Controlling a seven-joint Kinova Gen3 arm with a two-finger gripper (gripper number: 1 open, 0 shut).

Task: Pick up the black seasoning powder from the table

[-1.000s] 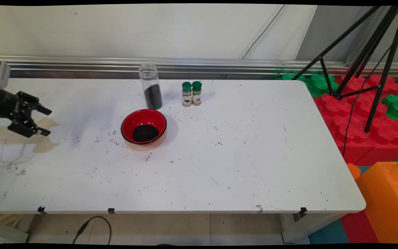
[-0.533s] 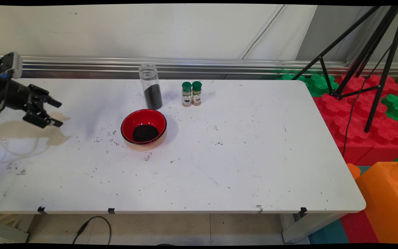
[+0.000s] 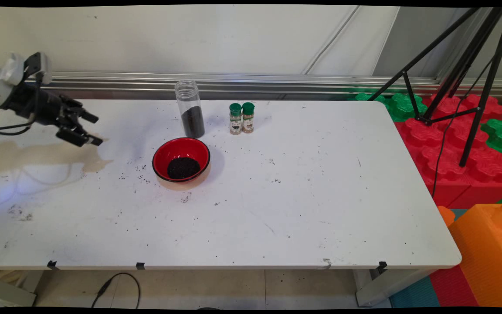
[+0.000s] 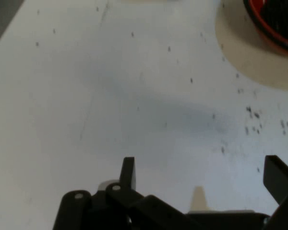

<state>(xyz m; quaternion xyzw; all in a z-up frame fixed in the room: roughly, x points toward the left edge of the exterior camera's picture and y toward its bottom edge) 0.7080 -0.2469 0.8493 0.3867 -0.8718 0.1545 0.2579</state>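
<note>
Gripper [image 3: 93,128] above table [image 3: 303,196] at 9 o'clock side, jaws wide, empty. Red bowl [image 3: 181,159] of black grains nearest, toward 3 o'clock; clear jar [image 3: 189,109], two green-capped shakers [image 3: 242,118] behind it.

Seen from a fixed camera high above the near side, facing the far wall across the whole tabletop [image 3: 277,196], and from a hand camera close over it, both views sharing the speckled surface beside the red bowl [image 3: 181,159] [image 4: 273,24].
</note>
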